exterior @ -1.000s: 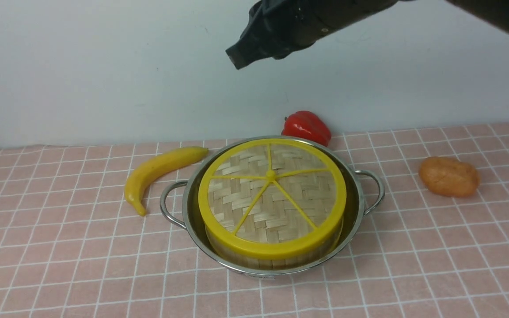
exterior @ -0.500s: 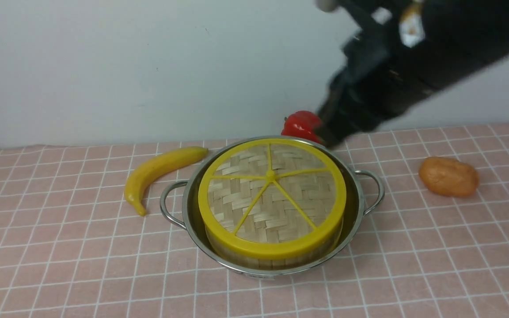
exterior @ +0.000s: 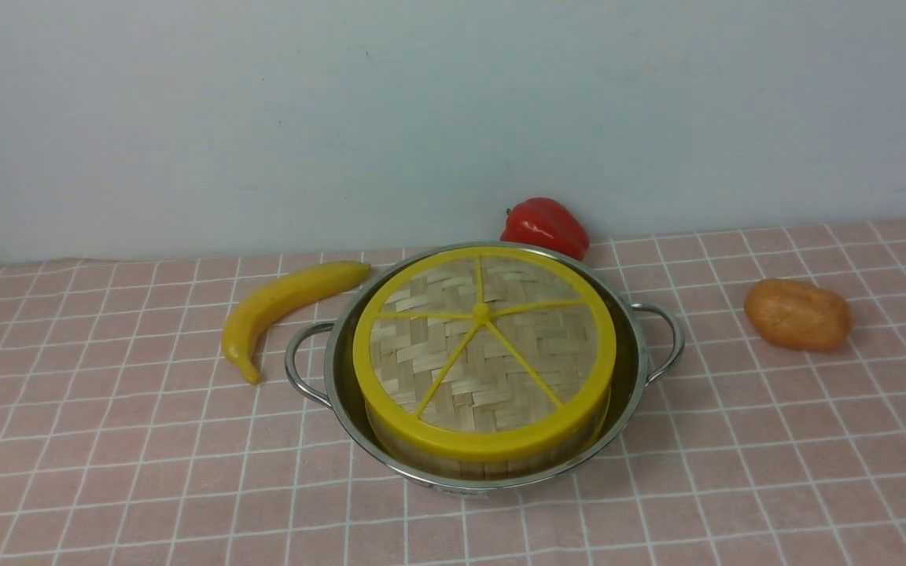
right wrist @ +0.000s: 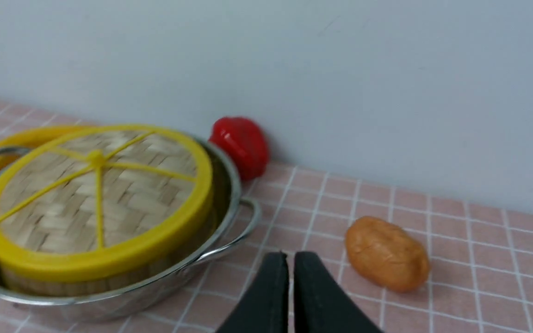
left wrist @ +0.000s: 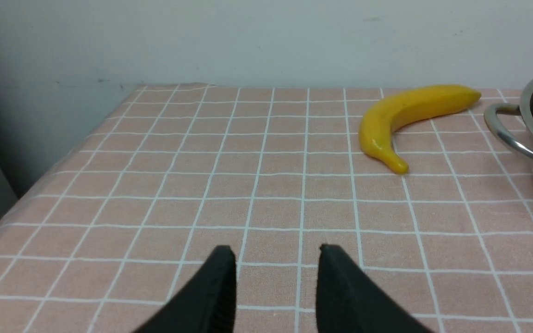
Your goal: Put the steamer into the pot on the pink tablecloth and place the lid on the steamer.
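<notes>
Lid seated on steamer; finishing

Lid (exterior: 492,377) covers steamer (exterior: 484,470) inside pot (exterior: 630,424), centre of the front frame. Left claw (left wrist: 278,252): jaws apart, holding nothing. Right claw (right wrist: 291,254): narrow gap, nothing held. Judged complete; next, keep both claws clear.

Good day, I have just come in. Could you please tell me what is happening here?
Nothing is being handled at this moment. The steamer sits inside the pot on the pink tablecloth, and the lid lies on top of it, so the job looks finished. The left hand is open with nothing in it, and the right hand also holds nothing, its fingers slightly apart.
</notes>
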